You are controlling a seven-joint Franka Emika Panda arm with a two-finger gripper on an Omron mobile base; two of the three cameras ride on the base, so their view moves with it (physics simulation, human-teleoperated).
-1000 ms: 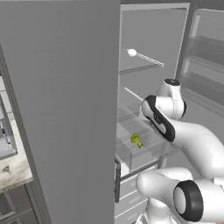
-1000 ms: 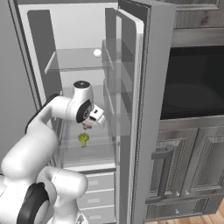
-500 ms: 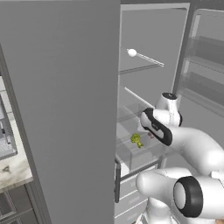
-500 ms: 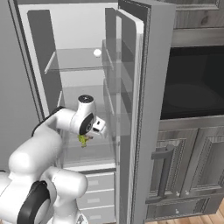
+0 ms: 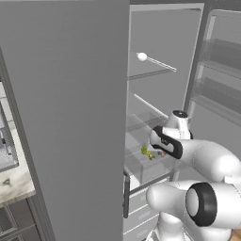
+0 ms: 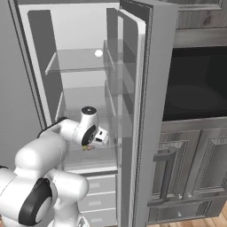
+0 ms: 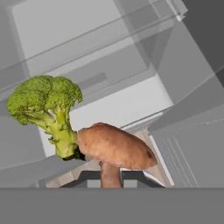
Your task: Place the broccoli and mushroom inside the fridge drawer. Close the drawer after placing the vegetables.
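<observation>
In the hand view the reddish-brown mushroom (image 7: pixel 116 146) fills the lower middle, its stem caught between my gripper's (image 7: pixel 110 178) dark fingertips, so the gripper is shut on it. The yellow-green broccoli (image 7: pixel 46 109) stands right beside it on the left, touching the cap's edge. Both sit inside the translucent fridge drawer (image 7: pixel 127 107). From the left base view the hand (image 5: pixel 160 150) reaches down into the drawer (image 5: pixel 141 167), with the broccoli (image 5: pixel 147 151) just left of it. The right base view shows the gripper (image 6: pixel 91 146) low over the drawer (image 6: pixel 104 153).
The fridge door (image 6: pixel 135 111) stands open on the right, its shelves close to the arm. Glass shelves hang above, and a small white ball (image 5: pixel 141 57) lies on the upper one. Grey drawer fronts (image 5: pixel 141 202) sit below. A dark oven (image 6: pixel 195 88) is further right.
The arm has lowered the hand, with the mushroom, from above the drawer down next to the broccoli. The broccoli has stayed put.
</observation>
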